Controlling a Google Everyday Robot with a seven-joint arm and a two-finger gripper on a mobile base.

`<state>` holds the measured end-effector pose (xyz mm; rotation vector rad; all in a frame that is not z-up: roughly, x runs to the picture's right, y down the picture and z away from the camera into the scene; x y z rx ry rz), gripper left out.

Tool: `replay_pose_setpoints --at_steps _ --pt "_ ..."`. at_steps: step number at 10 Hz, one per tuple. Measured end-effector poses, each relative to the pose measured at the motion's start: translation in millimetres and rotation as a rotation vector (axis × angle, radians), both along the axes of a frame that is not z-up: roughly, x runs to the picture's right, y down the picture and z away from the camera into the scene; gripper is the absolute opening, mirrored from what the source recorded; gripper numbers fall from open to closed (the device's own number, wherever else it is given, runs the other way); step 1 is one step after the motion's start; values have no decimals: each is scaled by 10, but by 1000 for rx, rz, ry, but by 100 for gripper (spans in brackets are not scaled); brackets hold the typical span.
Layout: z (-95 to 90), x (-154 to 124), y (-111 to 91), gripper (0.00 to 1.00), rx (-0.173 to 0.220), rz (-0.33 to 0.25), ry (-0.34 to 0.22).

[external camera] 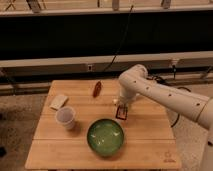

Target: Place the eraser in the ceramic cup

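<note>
The eraser (121, 114), a small dark block with orange-red edging, sits at the tip of my gripper (121, 112), just above the wooden table (145, 137), right of centre. The gripper hangs down from the white arm and appears shut on the eraser. The ceramic cup (66, 118), whitish and round, stands upright on the left part of the table, well to the left of the gripper. The green bowl lies between them, nearer the front.
A glossy green bowl (106, 136) stands front centre. A flat beige piece (58, 101) lies behind the cup. A reddish-brown oblong thing (96, 88) lies at the back centre. A railing and dark wall run behind the table.
</note>
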<state>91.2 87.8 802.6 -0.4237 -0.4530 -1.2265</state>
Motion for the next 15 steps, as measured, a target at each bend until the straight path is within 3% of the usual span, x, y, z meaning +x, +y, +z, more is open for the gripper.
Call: replay_pose_setpoints --at_steps 2,8,11,15 --pt "-125 -279 -139 0 33 -26 -48" --pt "-631 -1579 -489 0 125 -181 -274" --pt "-953 -2158 -437 0 170 -247 -410" --pt "-1108 -2433 -190 0 189 -253 -545"
